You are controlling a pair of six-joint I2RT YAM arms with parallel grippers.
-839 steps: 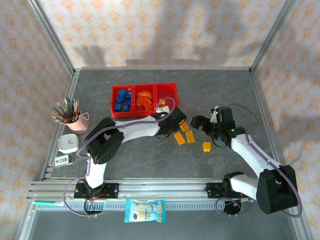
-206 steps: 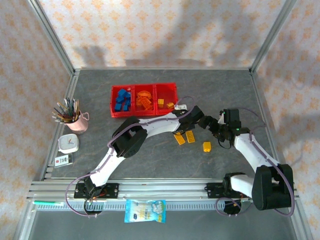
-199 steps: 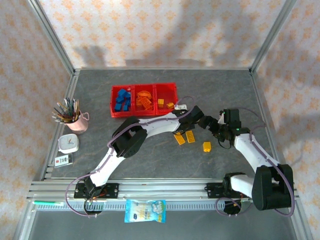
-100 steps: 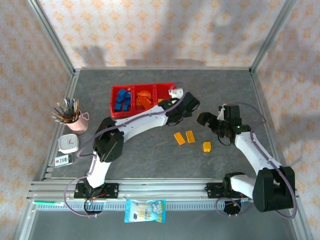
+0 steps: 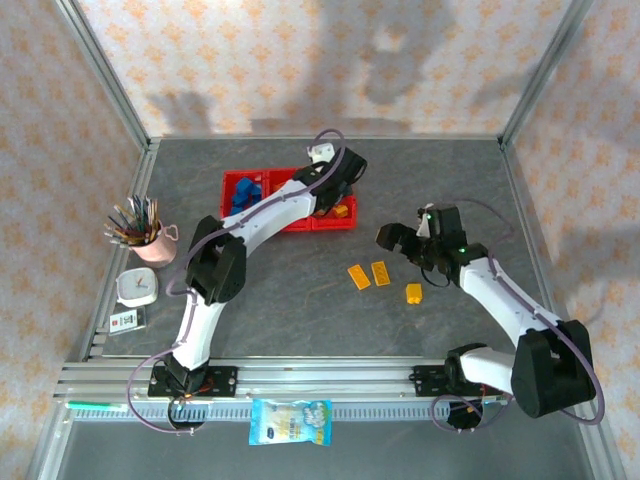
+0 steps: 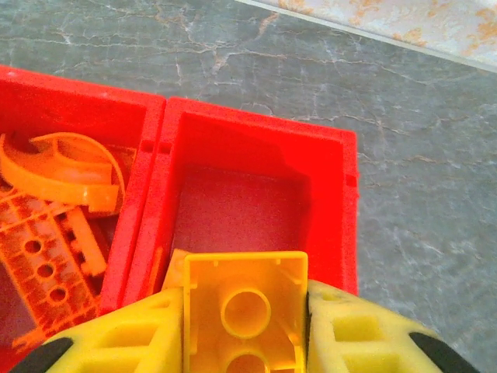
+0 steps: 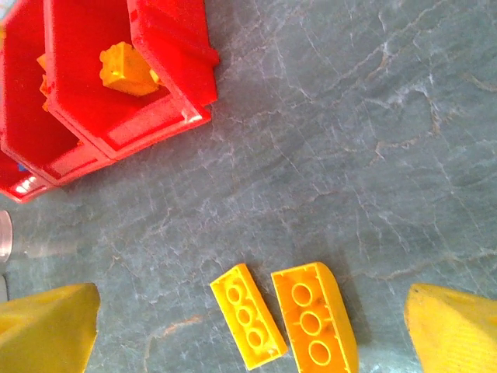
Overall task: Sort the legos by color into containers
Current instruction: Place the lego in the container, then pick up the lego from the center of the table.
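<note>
Grey marbled tabletop (image 5: 300, 300) (floral wallpaper (image 5: 250, 60) behind) bears loose yellow legos (image 5: 381, 272)

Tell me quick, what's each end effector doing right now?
Left end effector: closed on a yellow lego above the red tray.
Right end effector: open, holding nothing.

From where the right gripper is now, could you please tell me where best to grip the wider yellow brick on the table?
Probably from straight above, fingers on the two short ends of the wider brick: it lies flat, and the narrower brick sits close along one long side, leaving little room for a finger there.
</note>
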